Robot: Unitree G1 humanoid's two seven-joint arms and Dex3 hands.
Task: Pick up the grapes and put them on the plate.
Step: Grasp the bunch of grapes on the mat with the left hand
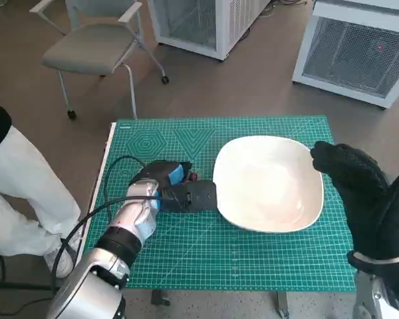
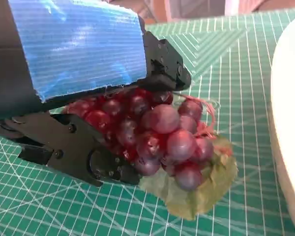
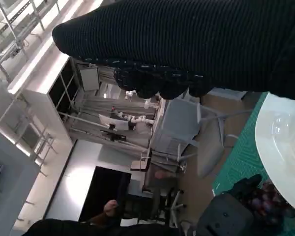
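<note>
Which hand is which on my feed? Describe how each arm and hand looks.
The left hand is black hard plastic with blue tape over its back, on a silvery-pale forearm with a black cable looping beside it. The right hand wears a black knitted glove with a pale cuff below.

The counter (image 1: 186, 256) is covered by a green gridded cutting mat (image 1: 266, 262). A white plate (image 1: 269, 183) rests on the mat, toward the right side. A bunch of red grapes (image 2: 162, 140) with a green leaf is held in the left hand just beside the plate's left rim.
</note>
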